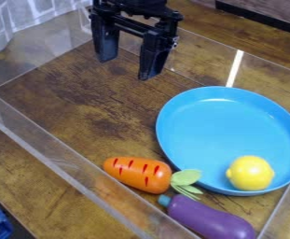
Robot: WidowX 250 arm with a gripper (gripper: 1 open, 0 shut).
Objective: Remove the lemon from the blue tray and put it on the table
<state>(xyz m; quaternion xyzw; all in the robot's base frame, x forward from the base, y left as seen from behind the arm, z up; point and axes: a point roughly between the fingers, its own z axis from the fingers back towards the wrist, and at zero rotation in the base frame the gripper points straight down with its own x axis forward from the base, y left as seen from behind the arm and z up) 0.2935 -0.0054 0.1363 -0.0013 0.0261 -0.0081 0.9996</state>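
A small round yellow lemon (251, 173) lies inside the blue tray (215, 117), close to the tray's near rim. The tray is a large round sky-blue plate at the right of the dark wooden table (85, 98). My gripper (129, 58) hangs over the far part of the table, up and left of the tray and well away from the lemon. Its two black fingers (152, 58) point down and stand apart, open, with nothing between them.
An orange striped carrot (140, 174) and a purple eggplant (210, 220) lie on the table just in front of the tray's near edge. Clear acrylic walls (48, 154) border the table on the left and front.
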